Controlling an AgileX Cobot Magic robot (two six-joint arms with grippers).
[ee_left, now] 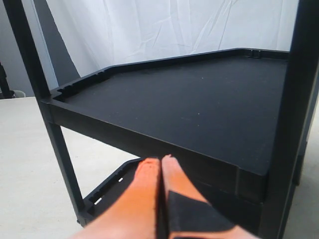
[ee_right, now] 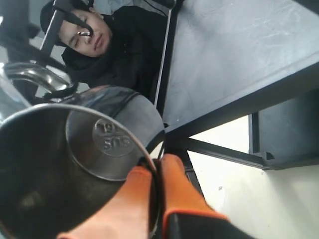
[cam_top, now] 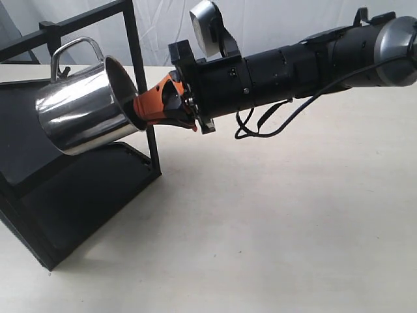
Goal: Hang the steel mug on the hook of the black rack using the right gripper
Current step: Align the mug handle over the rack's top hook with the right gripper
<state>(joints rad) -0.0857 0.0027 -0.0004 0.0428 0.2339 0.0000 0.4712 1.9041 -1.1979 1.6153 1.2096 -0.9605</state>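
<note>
I'm seeing the right gripper (cam_top: 174,104) reaching across from the right, its orange fingers (ee_right: 182,191) pinching the rim of the steel mug (cam_top: 85,111). The mug is hanging tipped on its side in the air, mouth facing right, handle up, in front of the black rack (cam_top: 78,189) at the left of the bench (cam_top: 293,215). Left gripper (ee_left: 160,164) fingers are pressing together with nothing between them, pointing at the rack's shelf edge. I'm not making out the hook.
</note>
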